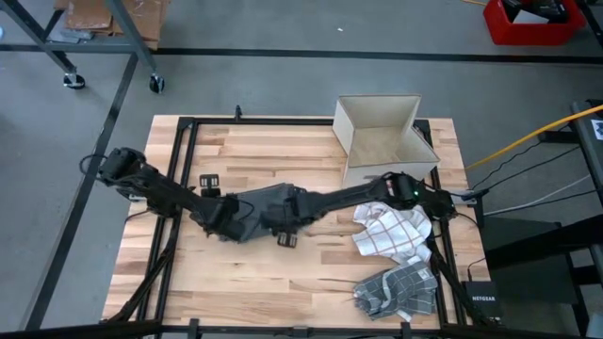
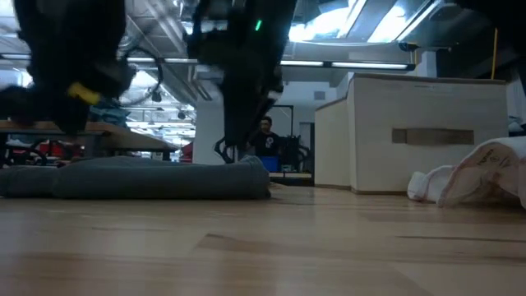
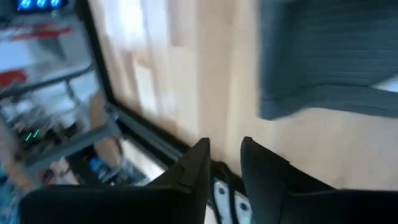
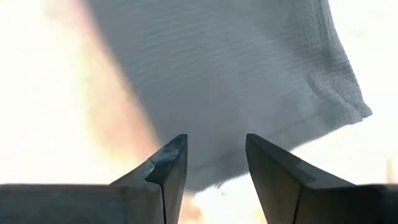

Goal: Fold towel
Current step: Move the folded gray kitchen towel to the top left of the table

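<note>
A dark grey towel [image 1: 259, 209] lies folded flat in the middle of the table; the low view shows it as a low, thick slab [image 2: 140, 177]. My right gripper [image 1: 285, 234] hovers just above the towel's right end [image 4: 249, 74], open, fingers pointing down [image 2: 226, 148] with nothing between them. My left gripper [image 1: 217, 213] is raised at the towel's left edge. In its wrist view the fingers [image 3: 225, 158] stand a little apart with nothing between them, and the towel's corner [image 3: 323, 62] lies beyond them.
An open cardboard box [image 1: 382, 141] stands at the far right of the table [image 2: 427, 131]. A white towel with red checks [image 1: 386, 231] and a grey checked towel [image 1: 396, 287] lie crumpled at the near right. Bare wood shows near the front edge [image 1: 264, 282].
</note>
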